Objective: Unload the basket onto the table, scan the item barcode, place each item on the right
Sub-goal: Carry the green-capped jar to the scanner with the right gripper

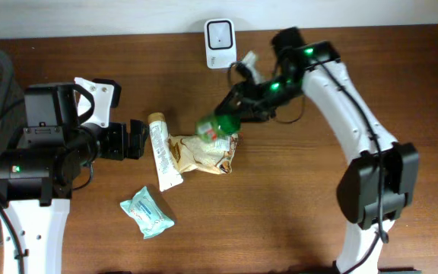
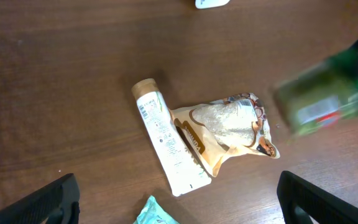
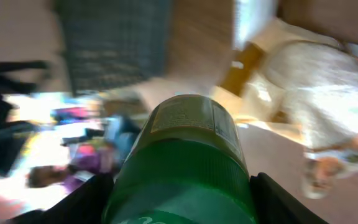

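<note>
The green bottle (image 1: 217,125), at the snack bag's (image 1: 204,154) upper right corner, is blurred in the overhead and left wrist views, and its label print is unreadable. In the left wrist view the teal packet (image 2: 156,213) below the bag is cut by the bottom edge, and the white scanner (image 2: 211,2) beyond the bag by the top edge. The right wrist background is all blur.

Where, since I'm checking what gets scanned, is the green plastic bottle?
In the overhead view the green plastic bottle sits mid-table in the right gripper, overlapping the top edge of the crumpled beige snack bag, with the white scanner beyond.
</note>
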